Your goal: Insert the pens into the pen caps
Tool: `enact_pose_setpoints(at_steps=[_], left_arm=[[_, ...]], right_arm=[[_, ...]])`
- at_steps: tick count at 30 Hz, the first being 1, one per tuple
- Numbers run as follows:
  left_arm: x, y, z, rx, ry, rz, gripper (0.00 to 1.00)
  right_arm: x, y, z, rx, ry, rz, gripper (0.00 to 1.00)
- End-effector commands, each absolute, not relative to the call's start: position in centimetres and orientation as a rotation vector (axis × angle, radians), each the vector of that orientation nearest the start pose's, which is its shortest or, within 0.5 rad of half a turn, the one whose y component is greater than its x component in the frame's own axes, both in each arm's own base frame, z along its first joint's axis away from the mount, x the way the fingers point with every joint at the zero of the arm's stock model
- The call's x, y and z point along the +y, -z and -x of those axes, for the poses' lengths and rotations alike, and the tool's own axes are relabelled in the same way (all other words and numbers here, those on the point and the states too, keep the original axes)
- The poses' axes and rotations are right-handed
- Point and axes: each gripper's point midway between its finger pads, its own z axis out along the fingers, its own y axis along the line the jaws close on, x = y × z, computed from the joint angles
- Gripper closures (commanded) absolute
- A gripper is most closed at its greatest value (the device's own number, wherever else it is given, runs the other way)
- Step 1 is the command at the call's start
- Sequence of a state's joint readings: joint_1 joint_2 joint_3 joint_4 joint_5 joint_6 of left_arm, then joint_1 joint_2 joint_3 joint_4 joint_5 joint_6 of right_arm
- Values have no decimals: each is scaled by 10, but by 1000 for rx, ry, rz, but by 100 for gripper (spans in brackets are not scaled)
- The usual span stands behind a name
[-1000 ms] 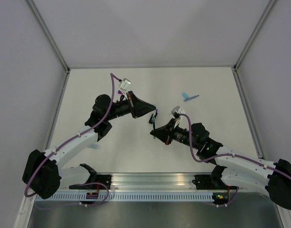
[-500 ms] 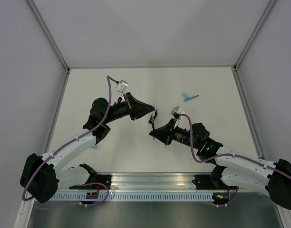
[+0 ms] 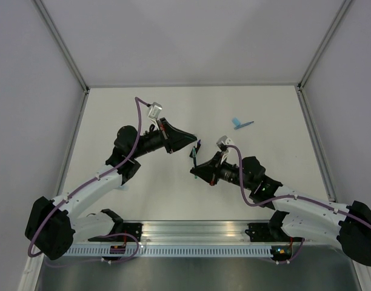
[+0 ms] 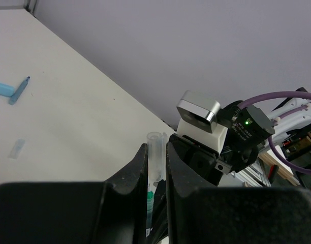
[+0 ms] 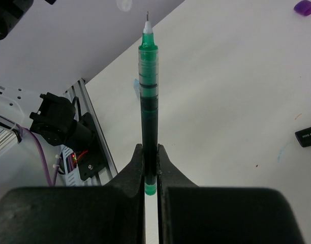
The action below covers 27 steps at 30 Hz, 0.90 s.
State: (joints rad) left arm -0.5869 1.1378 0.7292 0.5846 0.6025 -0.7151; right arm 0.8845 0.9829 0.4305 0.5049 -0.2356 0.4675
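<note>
1. We see the white table (image 3: pixel 286 172), with both arms reaching over its middle.
2. The left gripper (image 4: pixel 156 150) has its jaws clamped on a clear pen cap (image 4: pixel 155 140), held above the table.
3. The right gripper (image 5: pixel 149 148) has its jaws clenched on a green pen (image 5: pixel 148 91), whose tip is near that cap but not in it.
4. A thin blue pen (image 3: pixel 246 125) lies on the table toward the back, right of the middle.
5. A purple cap (image 5: pixel 302 6) lies on the table.
</note>
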Motion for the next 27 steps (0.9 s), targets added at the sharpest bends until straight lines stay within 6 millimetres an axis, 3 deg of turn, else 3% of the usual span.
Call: enact_pose_setpoints(at_steps=[1,27], left_arm=[[-298,-337,-228,1447,1469,-457,98],[-297,-328,-228,1457,1451,-463,98]], right_arm=[[318,-218,-177,1649,-1244,572,100],[309,-226,-178,1618,-1223,533,100]])
